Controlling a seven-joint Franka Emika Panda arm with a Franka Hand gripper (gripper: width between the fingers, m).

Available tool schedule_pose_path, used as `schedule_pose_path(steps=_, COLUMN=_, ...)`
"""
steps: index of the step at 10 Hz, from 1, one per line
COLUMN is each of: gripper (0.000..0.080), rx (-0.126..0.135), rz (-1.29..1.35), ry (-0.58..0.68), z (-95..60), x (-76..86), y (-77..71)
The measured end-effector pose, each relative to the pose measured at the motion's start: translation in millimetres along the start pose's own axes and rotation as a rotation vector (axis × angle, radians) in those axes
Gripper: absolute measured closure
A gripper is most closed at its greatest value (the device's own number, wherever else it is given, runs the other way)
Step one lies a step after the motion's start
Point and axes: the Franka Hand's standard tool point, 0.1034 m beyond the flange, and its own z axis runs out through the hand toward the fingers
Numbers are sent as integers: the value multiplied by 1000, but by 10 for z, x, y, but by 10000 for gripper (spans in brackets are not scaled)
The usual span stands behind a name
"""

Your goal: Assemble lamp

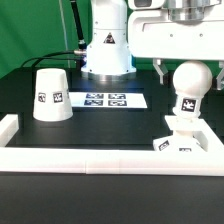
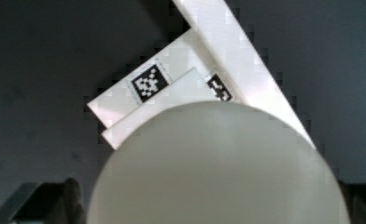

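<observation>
The round bulb (image 1: 189, 80) stands upright on its stem on the small square base block (image 1: 185, 143), at the exterior view's right next to the front rail. My gripper (image 1: 188, 74) is straight above it with a finger on each side of the bulb's head. A small gap shows at each side, so the jaws look open. In the wrist view the bulb (image 2: 206, 165) fills the foreground, with the base block (image 2: 159, 88) beneath it and dark fingertips (image 2: 48, 203) at the edges. The conical shade (image 1: 51, 95) stands alone at the exterior view's left.
The marker board (image 1: 105, 99) lies flat mid-table in front of the robot's pedestal (image 1: 107, 50). A long white border rail (image 1: 90, 158) runs along the front, with a short return at the left (image 1: 8, 128). It also shows in the wrist view (image 2: 233, 45).
</observation>
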Motion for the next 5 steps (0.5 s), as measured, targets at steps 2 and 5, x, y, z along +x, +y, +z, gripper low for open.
schedule_pose_path(steps=2, gripper=101, rx=0, rz=-148, ry=0, z=2, x=0, y=2)
schedule_pose_path(steps=5, gripper=101, rx=-25, rz=-439, ry=15, z=11, x=11, y=16)
